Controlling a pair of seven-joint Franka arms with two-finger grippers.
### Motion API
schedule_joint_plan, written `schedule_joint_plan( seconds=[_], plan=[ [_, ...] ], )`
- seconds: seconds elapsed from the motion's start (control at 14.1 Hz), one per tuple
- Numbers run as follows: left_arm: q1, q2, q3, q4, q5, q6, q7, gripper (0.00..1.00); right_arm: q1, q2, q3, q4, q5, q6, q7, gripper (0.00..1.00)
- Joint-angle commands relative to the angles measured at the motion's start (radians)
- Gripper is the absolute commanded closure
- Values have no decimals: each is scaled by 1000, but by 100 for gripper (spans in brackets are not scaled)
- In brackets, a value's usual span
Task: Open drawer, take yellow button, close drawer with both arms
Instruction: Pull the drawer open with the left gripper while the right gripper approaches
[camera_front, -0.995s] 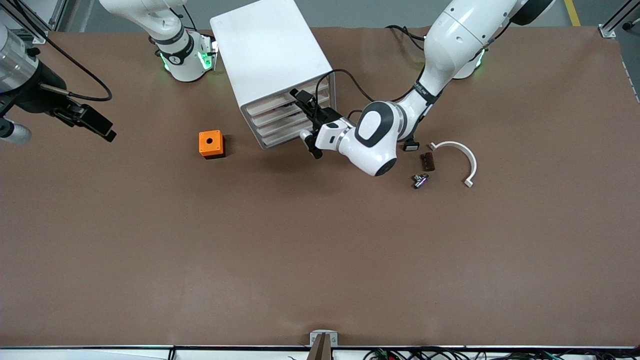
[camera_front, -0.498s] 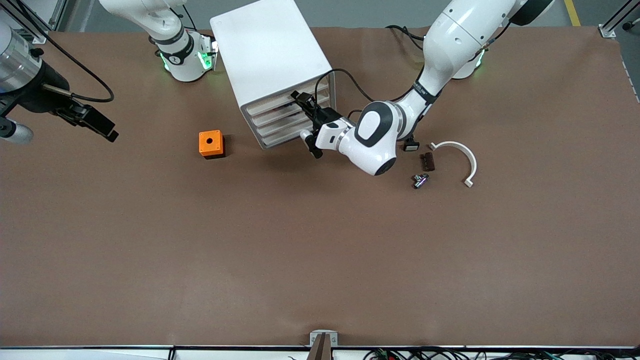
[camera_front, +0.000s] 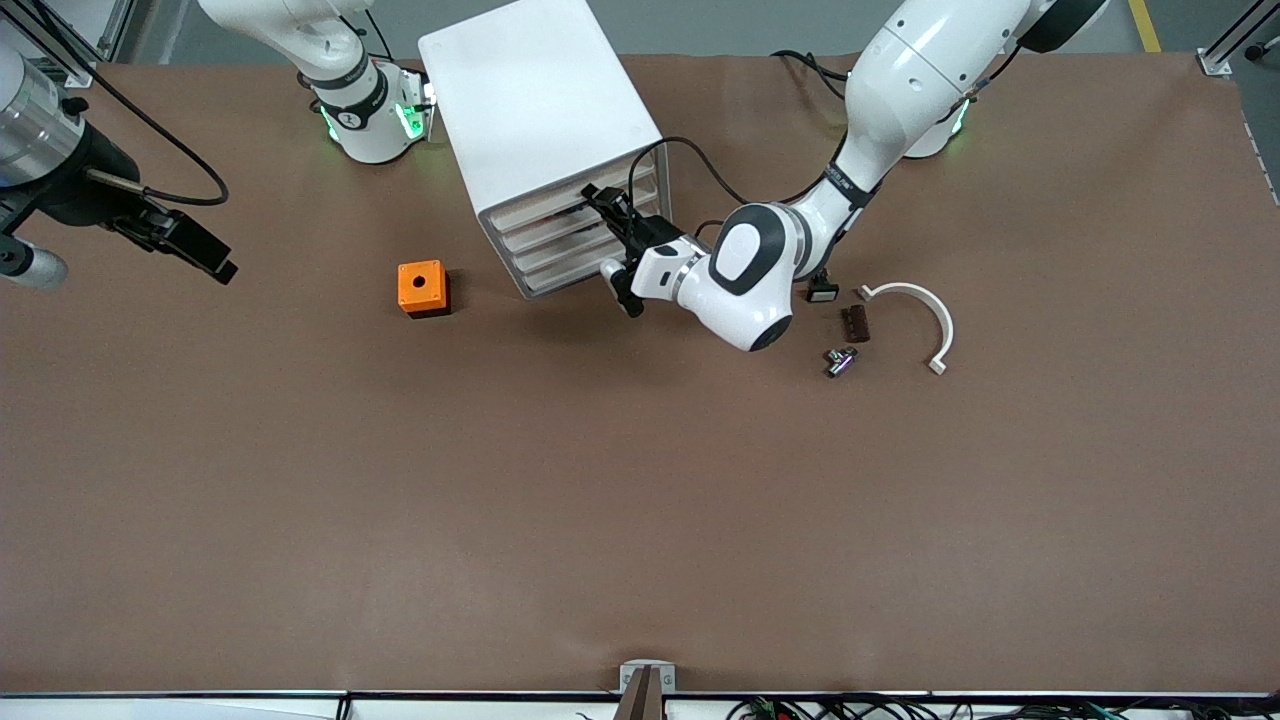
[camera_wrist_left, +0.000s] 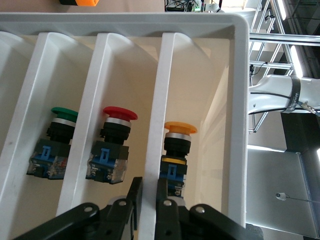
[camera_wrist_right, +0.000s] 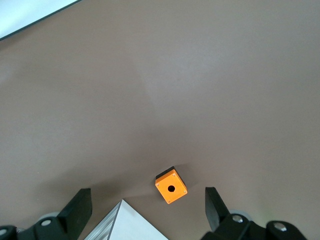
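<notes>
The white drawer cabinet stands at the back of the table. My left gripper is at its top drawer front. In the left wrist view its fingers are shut on a white rib of the drawer, the rib between two compartments. The button, with an orange-yellow cap, black body and blue rear, lies in the end compartment just ahead of one fingertip. My right gripper is open and empty, up over the right arm's end of the table, waiting; it also shows in the right wrist view.
A red-capped button and a green-capped one lie in the neighbouring compartments. An orange cube with a hole sits beside the cabinet. A white curved part, a black part with a white face and two small dark parts lie by the left arm.
My left gripper has edged slightly toward the cabinet, and the cabinet has shifted a hair. The right arm has barely moved.
</notes>
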Motion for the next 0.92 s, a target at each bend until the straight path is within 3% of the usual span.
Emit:
schedule_joint_plan(
  seconds=[0.0, 0.43, 0.85],
  plan=[
    [21, 27, 6, 42, -19, -2, -15, 100, 19, 5, -2, 12, -3, -11, 21, 0],
    [86, 76, 26, 137, 35, -77, -17, 100, 106, 14, -2, 12, -4, -3, 191, 0],
    [135, 90, 55, 185, 38, -108, -17, 100, 322, 48, -2, 16, -17, 20, 573, 0]
  ],
)
